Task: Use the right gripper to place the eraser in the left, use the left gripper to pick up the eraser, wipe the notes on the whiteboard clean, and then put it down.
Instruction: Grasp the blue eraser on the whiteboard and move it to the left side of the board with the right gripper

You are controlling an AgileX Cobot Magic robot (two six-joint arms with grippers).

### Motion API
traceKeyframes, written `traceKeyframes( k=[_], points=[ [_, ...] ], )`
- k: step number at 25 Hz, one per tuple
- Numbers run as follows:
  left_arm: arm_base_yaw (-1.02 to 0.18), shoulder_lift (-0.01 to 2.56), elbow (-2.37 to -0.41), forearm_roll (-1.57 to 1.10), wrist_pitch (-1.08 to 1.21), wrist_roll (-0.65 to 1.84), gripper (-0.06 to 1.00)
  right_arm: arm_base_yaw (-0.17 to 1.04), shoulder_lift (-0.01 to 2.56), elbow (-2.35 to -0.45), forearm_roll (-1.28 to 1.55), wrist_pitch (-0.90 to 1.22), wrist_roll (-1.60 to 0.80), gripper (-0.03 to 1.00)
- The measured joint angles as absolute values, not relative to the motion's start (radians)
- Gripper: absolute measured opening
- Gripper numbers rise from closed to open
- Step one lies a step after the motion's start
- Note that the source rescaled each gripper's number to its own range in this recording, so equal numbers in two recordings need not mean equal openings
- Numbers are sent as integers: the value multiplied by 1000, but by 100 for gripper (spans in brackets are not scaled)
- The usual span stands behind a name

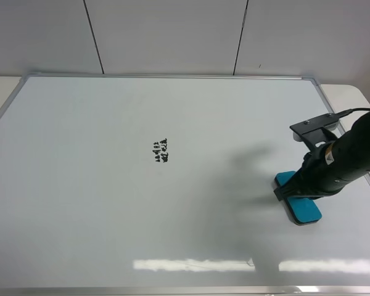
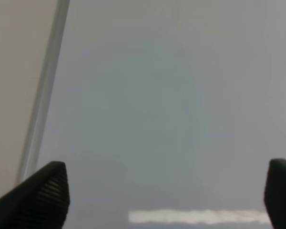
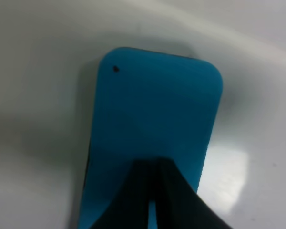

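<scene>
We see the whiteboard (image 1: 111,216) filling almost the whole scene, glossy white inside a thin silver frame (image 1: 172,76), with a bright strip of reflected light (image 1: 191,265) along its near edge. It lies on a pale table (image 1: 0,92) that shows only at the far corners. Behind it stands a white panelled wall (image 1: 172,31) with dark seams.

From the right edge the right arm (image 1: 364,148) comes in, cut off by the picture. The right gripper (image 1: 285,191) sits low over the eraser (image 1: 305,209), which lies flat on the board near its right side. Its jaws are closed together. Their tips are against the teal top, and we cannot tell whether they pinch it or merely rest there.

The notes (image 1: 160,150), two short rows of black scribble, sit left of the board's middle, well apart from the eraser.

The left gripper (image 2: 164,188) appears only in its own wrist view. Its fingers (image 2: 47,191) stand wide apart with nothing between them, above bare board near the frame. That view is blurred.
</scene>
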State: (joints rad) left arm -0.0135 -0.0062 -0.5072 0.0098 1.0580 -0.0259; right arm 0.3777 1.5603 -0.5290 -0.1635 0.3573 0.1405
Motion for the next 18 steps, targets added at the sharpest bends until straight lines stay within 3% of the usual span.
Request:
traceKeyframes(
  k=[8,18],
  points=[
    [-14,-6,-507,10,1058,-26,63,658,1583,-532,-160,286,436,0],
    [-14,-6,-507,10,1058,-26,63,922,1872,-827,-115,214,615,0]
  ],
)
